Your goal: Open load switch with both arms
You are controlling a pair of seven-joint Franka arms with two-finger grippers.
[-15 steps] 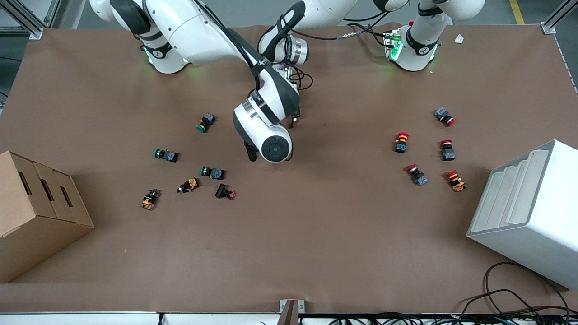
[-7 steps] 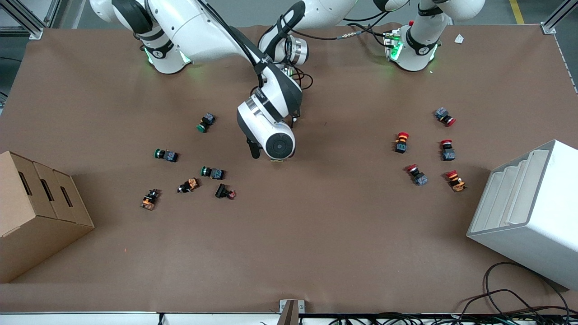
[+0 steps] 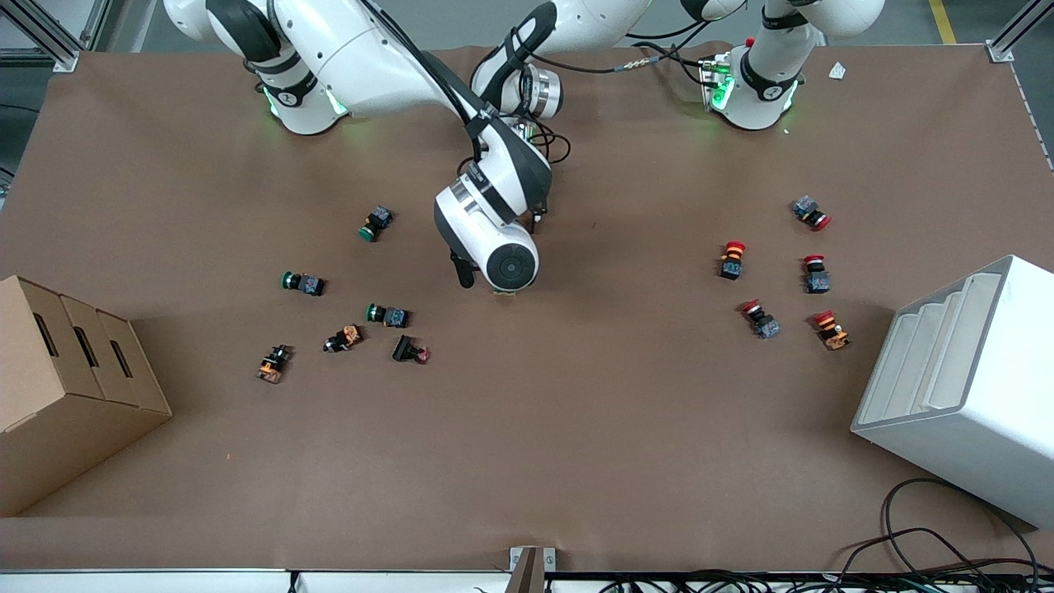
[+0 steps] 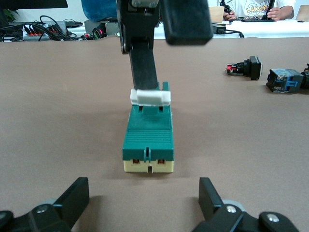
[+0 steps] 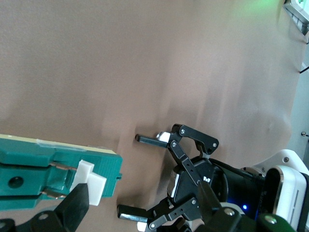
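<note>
The load switch lies flat on the brown surface near its middle. It sits between the scattered green push buttons toward the right arm's end and the red push buttons toward the left arm's end. In the front view the right arm's wrist covers nearly all of it, and only a pale sliver shows under the wrist. The wrist views show an elongated dark-green block with fine ribs across its top. One end has a cream face with two small slots where coppery contacts show, and a white lever piece lies across the same end. The right gripper is over the lever end with its jaws apart. One dark finger comes down onto the white lever and appears to touch it, while the other finger stands off to the side, clear of the block. The left gripper is low over the surface just beside the lever end, facing along the block. Its jaws are spread wider than the switch and hold nothing.
</note>
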